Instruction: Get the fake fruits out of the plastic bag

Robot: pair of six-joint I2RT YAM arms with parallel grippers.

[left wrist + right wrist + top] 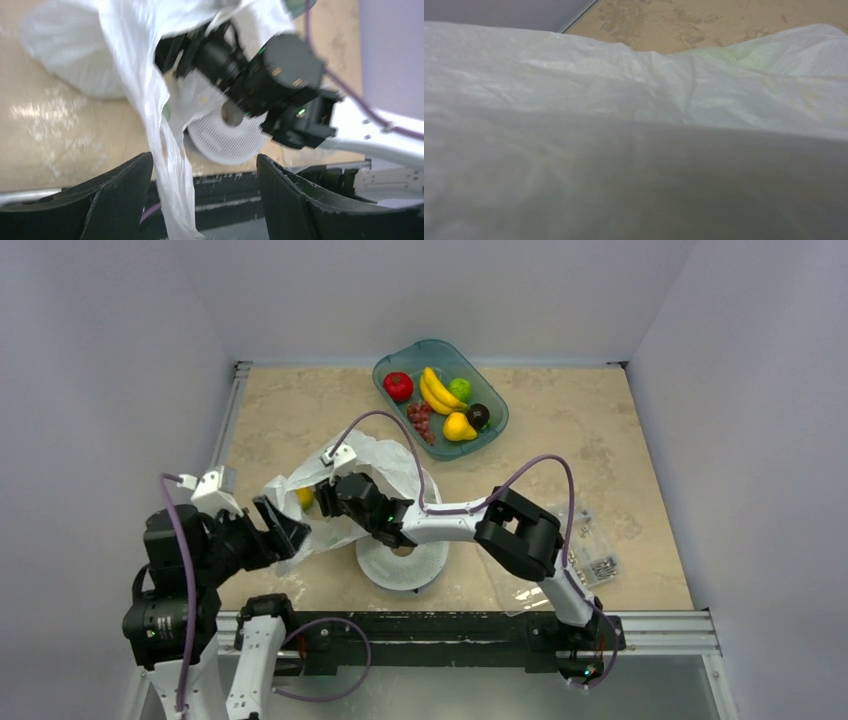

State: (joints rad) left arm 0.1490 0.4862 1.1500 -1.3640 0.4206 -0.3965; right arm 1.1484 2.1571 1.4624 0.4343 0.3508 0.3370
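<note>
The white plastic bag (385, 465) lies crumpled at mid-table, its mouth turned left. My left gripper (285, 527) stands open at that mouth. In the left wrist view a twisted strip of the bag (172, 175) hangs between the spread fingers, close to the left one. My right gripper (322, 498) reaches into the bag's mouth, its fingers visible in the opening. A small yellow round thing (305, 497) shows beside it. Bag film (624, 125) fills the right wrist view. Out of the bag are a red apple (398, 386), a green apple (460, 389), a yellow fruit (458, 427) and grapes (420, 418).
Those fruits lie in a teal tray (495, 392) at the back, with a banana bunch (437, 390) and a dark plum (478, 415). A white perforated disc (402, 562) sits under the right forearm. A clear bag of screws (597, 552) lies at the right.
</note>
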